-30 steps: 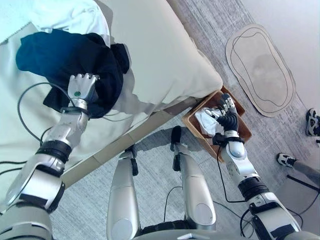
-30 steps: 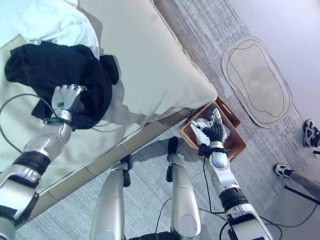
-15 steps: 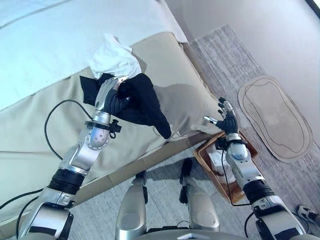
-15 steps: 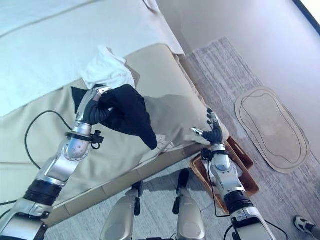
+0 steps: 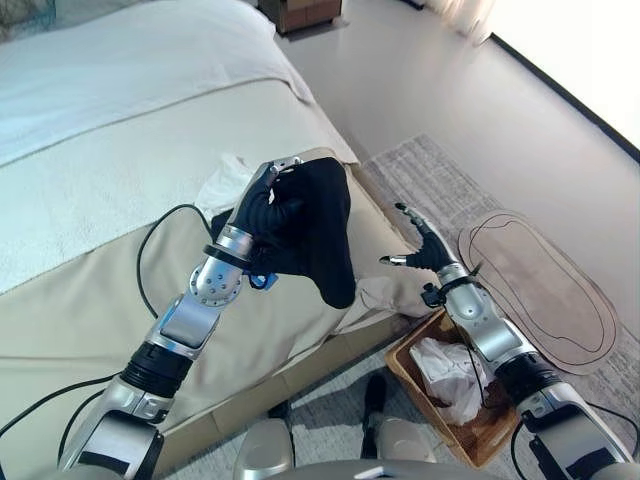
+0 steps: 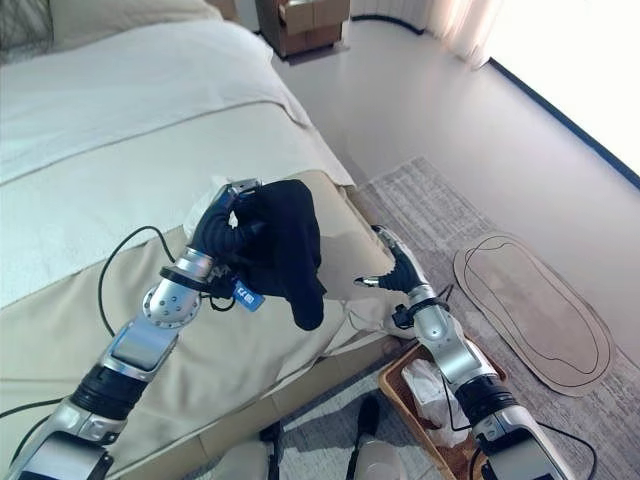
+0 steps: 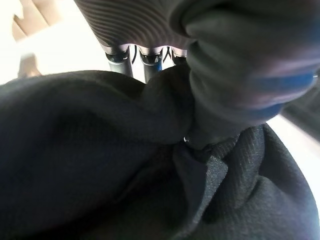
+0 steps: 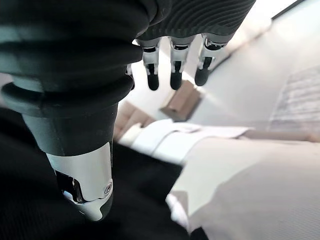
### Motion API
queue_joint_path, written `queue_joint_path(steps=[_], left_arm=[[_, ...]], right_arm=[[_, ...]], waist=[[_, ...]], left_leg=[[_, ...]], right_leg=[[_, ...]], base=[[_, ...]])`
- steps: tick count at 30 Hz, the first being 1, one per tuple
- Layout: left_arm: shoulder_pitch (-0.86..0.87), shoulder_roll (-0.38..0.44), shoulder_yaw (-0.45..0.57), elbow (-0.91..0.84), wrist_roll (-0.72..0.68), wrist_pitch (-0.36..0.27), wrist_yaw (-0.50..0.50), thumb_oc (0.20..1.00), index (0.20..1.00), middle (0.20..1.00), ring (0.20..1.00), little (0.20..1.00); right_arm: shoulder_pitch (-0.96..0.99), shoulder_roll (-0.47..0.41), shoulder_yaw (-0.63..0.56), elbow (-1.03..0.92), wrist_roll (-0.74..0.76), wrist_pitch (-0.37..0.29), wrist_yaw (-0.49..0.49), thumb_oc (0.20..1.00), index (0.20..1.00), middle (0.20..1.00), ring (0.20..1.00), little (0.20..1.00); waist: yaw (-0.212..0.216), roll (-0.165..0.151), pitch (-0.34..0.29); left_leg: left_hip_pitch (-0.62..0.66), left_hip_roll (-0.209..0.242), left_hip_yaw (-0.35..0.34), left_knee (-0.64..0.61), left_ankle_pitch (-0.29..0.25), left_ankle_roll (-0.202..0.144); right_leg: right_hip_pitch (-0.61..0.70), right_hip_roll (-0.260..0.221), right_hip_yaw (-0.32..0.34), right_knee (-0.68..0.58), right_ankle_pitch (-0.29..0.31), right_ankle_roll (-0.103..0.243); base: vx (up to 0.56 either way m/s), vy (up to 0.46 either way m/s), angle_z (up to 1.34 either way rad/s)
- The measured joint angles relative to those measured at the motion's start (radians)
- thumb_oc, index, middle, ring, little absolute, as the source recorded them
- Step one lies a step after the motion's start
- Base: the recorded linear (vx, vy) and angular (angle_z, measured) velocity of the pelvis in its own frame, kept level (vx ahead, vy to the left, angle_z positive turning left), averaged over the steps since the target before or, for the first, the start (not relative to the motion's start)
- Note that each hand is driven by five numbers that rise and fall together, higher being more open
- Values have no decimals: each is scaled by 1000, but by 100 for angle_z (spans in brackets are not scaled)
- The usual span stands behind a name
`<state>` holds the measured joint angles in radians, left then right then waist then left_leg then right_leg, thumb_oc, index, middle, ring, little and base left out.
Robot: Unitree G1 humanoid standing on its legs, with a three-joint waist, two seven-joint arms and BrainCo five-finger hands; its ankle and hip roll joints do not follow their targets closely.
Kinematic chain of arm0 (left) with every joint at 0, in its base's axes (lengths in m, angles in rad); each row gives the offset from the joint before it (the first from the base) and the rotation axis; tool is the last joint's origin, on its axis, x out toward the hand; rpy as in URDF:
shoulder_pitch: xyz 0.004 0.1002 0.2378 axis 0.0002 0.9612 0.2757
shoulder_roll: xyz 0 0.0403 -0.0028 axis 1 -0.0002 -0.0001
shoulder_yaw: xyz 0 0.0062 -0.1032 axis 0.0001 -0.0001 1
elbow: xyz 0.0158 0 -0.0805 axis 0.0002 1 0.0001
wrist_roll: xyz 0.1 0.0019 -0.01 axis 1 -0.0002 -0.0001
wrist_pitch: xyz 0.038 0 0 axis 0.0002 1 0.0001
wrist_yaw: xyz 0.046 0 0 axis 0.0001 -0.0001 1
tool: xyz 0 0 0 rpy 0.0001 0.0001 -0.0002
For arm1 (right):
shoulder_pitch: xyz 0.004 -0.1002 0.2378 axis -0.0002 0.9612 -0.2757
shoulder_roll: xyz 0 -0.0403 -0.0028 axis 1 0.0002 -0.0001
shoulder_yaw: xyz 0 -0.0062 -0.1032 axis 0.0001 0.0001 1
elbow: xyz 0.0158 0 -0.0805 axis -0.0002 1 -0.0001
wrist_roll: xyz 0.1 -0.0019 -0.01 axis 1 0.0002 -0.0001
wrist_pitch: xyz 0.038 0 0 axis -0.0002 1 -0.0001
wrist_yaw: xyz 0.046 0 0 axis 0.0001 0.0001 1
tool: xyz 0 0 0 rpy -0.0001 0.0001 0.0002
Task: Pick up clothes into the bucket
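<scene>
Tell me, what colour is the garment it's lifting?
Black garment, clearest in the left eye view.

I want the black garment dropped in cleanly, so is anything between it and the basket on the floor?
The right hand, open, hovers between the black garment, held by the left hand, and the basket. White cloth already lies in the basket.

Beige bed (image 5: 90, 300), white cloth (image 5: 225, 180) on it, brown basket (image 5: 480, 440) on floor
</scene>
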<state>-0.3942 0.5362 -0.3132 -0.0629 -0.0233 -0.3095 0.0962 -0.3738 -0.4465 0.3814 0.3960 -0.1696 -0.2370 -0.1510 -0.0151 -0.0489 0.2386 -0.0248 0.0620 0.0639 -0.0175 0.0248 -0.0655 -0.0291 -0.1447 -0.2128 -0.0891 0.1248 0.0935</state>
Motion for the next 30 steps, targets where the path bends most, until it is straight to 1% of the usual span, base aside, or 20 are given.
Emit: queue_joint_path(steps=[3,7,9,12,16,17,18,19,20,21,22,23,24,25,28,30], left_arm=[[-14,-9,-24,-7,-80,-1,-28,200,200,200,200,200],[-47,-52,-64,-35,-158,1,-54,200,200,200,200,200],[-84,-67,-96,-35,-198,12,-59,200,200,200,200,200],[-121,-95,-119,-42,-236,21,-75,200,200,200,200,200],[-158,-119,-142,-43,-247,40,-81,200,200,200,200,200],[-175,-135,-144,-33,-247,45,-81,200,200,200,200,200],[-188,-138,-144,-30,-248,51,-79,200,200,200,200,200],[-198,-155,-148,-30,-267,53,-79,200,200,200,200,200],[-199,-165,-150,-30,-275,53,-77,200,200,200,200,200],[-199,-171,-163,-28,-277,55,-75,200,200,200,200,200],[-199,-171,-176,-28,-276,57,-75,200,200,200,200,200],[-200,-169,-184,-28,-276,63,-84,200,200,200,200,200],[-200,-169,-184,-28,-276,63,-84,200,200,200,200,200],[-200,-160,-183,-28,-279,63,-85,200,200,200,200,200],[-212,-158,-178,-27,-287,63,-83,200,200,200,200,200],[-215,-139,-167,-37,-287,62,-88,200,200,200,200,200]], right_arm=[[-34,9,59,13,-14,4,13,1000,1000,1000,1000,1000],[-37,48,65,15,-14,6,15,1000,1000,1000,1000,1000],[-37,75,67,27,-13,8,19,1000,1000,1000,1000,1000],[-39,87,99,33,-5,12,39,1000,1000,1000,1000,1000],[-46,88,139,33,-2,22,69,1000,1000,1000,1000,1000],[-52,81,153,1,14,44,100,1000,1000,1000,1000,1000],[-68,82,165,-22,33,47,120,1000,1000,1000,1000,1000],[-83,90,178,-39,60,48,144,576,576,576,576,576],[-91,103,197,-39,71,43,154,244,244,244,244,244],[-97,136,207,11,91,32,162,200,200,200,200,200],[-97,153,213,44,106,24,164,200,200,200,200,200],[-98,147,229,32,131,57,189,200,200,200,200,200],[-98,147,229,32,131,57,189,200,200,200,200,200],[-90,128,230,-36,171,65,219,200,200,200,200,200],[-88,115,229,-52,211,66,242,200,200,200,200,200],[-18,62,191,-83,211,51,251,200,200,200,200,200]], waist=[[1,8,-22],[1,24,-51],[0,28,-73],[0,33,-94],[-1,35,-101],[-9,35,-103],[-10,35,-103],[-22,36,-109],[-22,37,-115],[-27,40,-131],[-27,41,-139],[-26,45,-143],[-26,45,-143],[-25,47,-143],[-23,47,-146],[-23,47,-150]], left_leg=[[24,4,15,-7,0,0],[49,5,18,-19,0,0],[51,5,18,-23,0,0],[52,4,18,-22,0,1],[55,4,18,-22,1,2],[57,4,18,-23,2,3],[61,4,18,-24,2,3],[67,5,18,-25,2,3],[67,5,18,-25,2,3],[67,5,19,-25,2,3],[67,5,19,-25,2,3],[68,5,19,-26,2,3],[68,5,19,-26,2,3],[70,6,19,-29,2,4],[78,6,20,-29,2,4],[85,5,20,-33,1,3]], right_leg=[[12,3,13,0,0,0],[31,3,14,0,-2,1],[31,3,14,0,-2,1],[32,3,14,0,-2,1],[34,4,15,0,-2,1],[36,4,16,0,-2,1],[40,5,15,0,-2,1],[46,5,15,0,-2,2],[45,4,15,0,-3,2],[45,4,16,0,-4,3],[45,4,15,0,-4,4],[45,5,15,0,-5,4],[45,5,15,0,-5,4],[46,4,14,-1,-5,4],[53,6,15,0,-5,4],[59,6,16,0,-9,8]], base=[[65,-18,-14],[59,-14,-1],[40,-17,0],[22,-6,0],[14,-1,0],[0,0,0],[31,-7,0],[0,0,0],[32,-5,-2],[0,0,0],[55,3,-1],[0,0,0],[0,0,0],[0,0,0],[0,0,0],[16,-5,1]])
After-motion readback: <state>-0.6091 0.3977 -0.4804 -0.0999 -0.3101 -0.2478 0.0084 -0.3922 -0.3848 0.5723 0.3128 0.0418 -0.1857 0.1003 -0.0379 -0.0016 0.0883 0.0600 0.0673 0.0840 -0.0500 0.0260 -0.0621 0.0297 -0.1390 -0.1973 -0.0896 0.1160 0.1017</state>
